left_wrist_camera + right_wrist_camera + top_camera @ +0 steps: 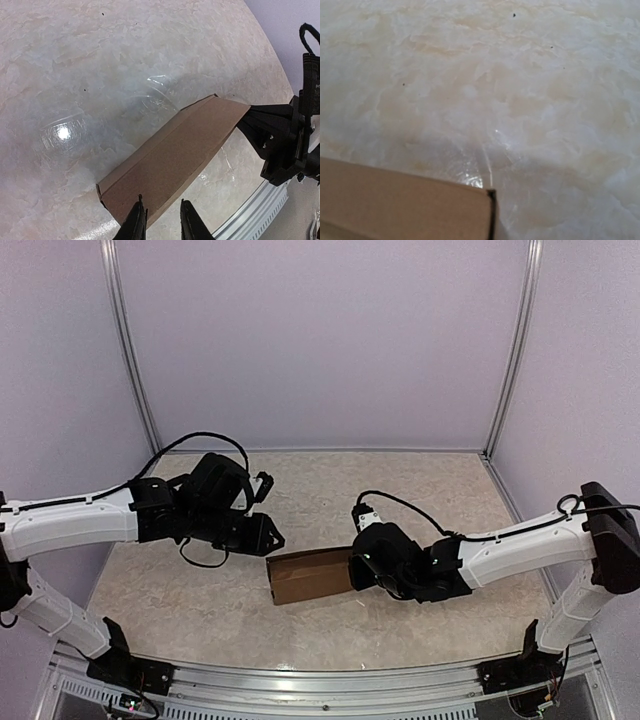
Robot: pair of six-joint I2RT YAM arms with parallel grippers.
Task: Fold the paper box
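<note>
The paper box point(310, 577) is a long brown cardboard piece with raised walls, standing on the marble tabletop between the arms. In the left wrist view the paper box point(175, 155) runs diagonally away from my left gripper point(162, 202), which hovers over its near corner. The jaws are slightly apart with nothing between them. From above, the left gripper point(268, 538) sits just behind the box's left end. My right gripper point(355, 570) meets the box's right end. Its black fingers point(250, 120) touch that end. In the right wrist view the box point(395, 205) hides those fingers.
A metal rail point(320, 680) runs along the table's near edge, also seen as the rail point(260, 210) past the box. Lilac enclosure walls with upright posts point(130, 350) close the back and sides. A black cable point(200, 440) loops over the left arm.
</note>
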